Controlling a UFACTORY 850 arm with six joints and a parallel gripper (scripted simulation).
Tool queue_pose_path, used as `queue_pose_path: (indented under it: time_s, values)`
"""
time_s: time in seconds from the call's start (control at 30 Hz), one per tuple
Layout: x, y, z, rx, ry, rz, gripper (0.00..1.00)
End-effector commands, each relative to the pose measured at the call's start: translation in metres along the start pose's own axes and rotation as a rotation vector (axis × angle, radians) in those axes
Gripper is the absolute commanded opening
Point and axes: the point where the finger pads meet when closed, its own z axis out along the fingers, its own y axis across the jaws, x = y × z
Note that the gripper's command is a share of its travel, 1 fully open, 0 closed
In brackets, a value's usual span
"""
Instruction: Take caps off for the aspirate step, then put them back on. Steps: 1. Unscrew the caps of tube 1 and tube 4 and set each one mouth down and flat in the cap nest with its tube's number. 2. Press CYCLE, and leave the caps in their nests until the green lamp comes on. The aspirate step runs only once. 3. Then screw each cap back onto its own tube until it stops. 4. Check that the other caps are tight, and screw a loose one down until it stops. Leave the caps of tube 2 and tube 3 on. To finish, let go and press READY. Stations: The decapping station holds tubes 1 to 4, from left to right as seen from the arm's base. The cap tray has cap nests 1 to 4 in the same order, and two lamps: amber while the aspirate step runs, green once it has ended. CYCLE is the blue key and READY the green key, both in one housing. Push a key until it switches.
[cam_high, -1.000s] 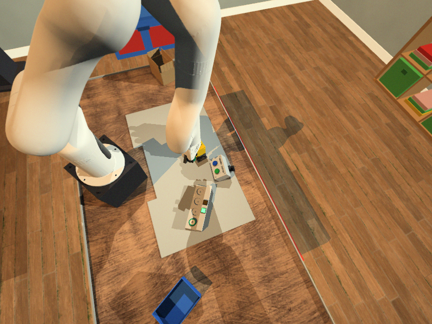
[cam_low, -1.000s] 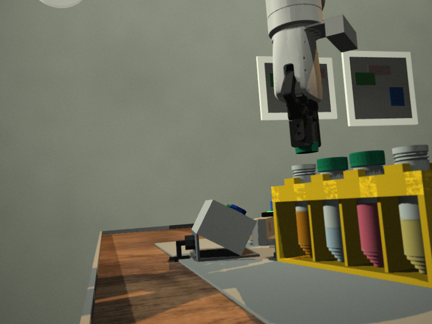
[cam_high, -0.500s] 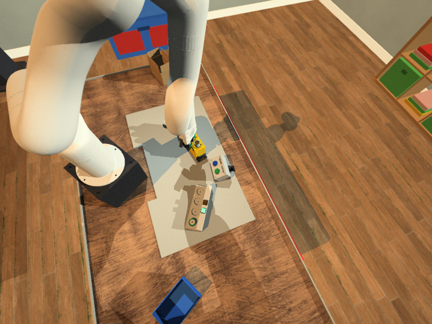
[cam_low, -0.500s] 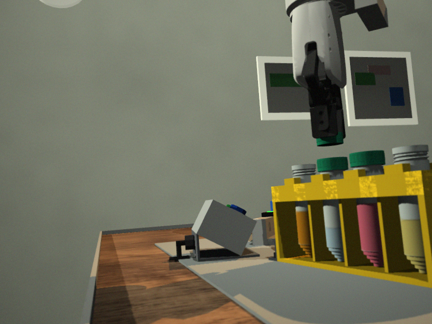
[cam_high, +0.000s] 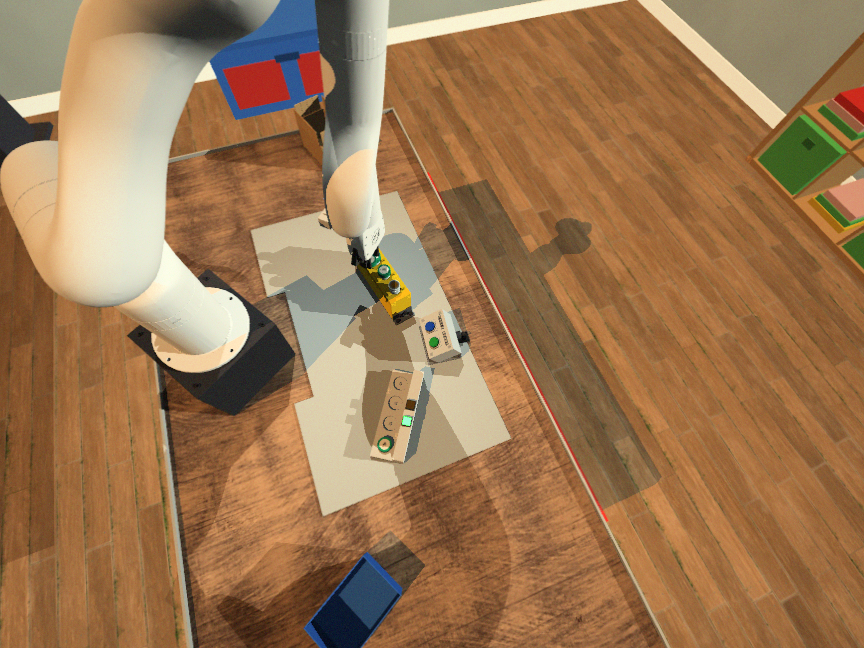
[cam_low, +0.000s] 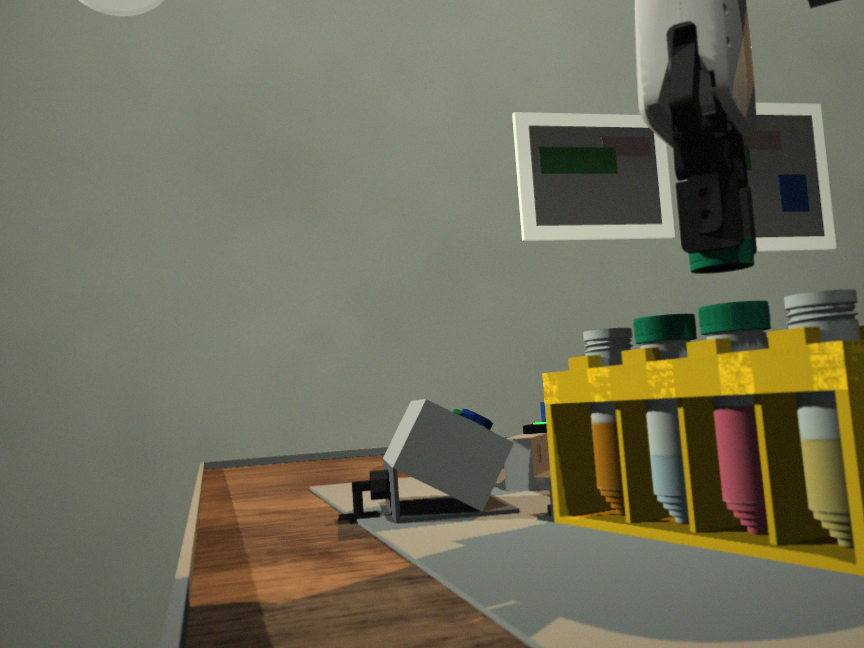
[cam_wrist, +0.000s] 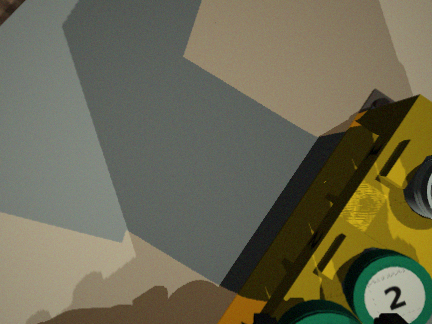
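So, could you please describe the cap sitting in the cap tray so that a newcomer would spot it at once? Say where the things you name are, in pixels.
On the pale mat (cam_high: 334, 446) (cam_low: 628, 571) (cam_wrist: 150, 175), find the beige cap tray (cam_high: 411, 380) (cam_low: 540, 446) with the glowing green lamp (cam_high: 406, 420) (cam_low: 537, 423). The green-rimmed cap (cam_high: 385, 443) lies in the end nest farthest from the yellow decapping station (cam_high: 397, 302) (cam_low: 621, 381) (cam_wrist: 362, 205); the tray's other three nests hold none.

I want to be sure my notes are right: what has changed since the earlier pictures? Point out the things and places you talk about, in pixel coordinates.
The claw (cam_high: 360, 258) (cam_low: 718, 244) (cam_wrist: 327, 320) moved along the decapping station (cam_high: 400, 302) (cam_low: 732, 375) (cam_wrist: 406, 122), away from the key housing (cam_high: 446, 351) (cam_low: 446, 456), carrying its green cap (cam_low: 722, 262) (cam_wrist: 319, 316). Nothing was newly gripped or released. Unchanged: the two end tubes (cam_high: 394, 285) (cam_low: 607, 341) uncapped, one cap (cam_high: 385, 444) in the tray (cam_high: 413, 378) (cam_low: 529, 456), green lamp (cam_high: 406, 421) lit.
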Motion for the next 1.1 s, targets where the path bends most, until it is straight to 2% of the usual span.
queue_pose_path:
  time_s: [0.0,0.27,0.37,0.67,0.83,1.07]
  values:
    - [0.017,0.022,0.0,0.007,-0.003,0.001,0.0]
    - [0.048,0.061,0.001,0.007,-0.003,0.001,0.0]
    - [0.053,0.066,0.001,0.007,-0.003,0.001,0.0]
    - [0.053,0.066,0.001,0.007,-0.003,0.001,0.0]
    - [0.053,0.066,0.016,0.007,-0.003,0.001,0.0]
    - [0.053,0.066,0.026,0.007,-0.003,0.001,0.0]
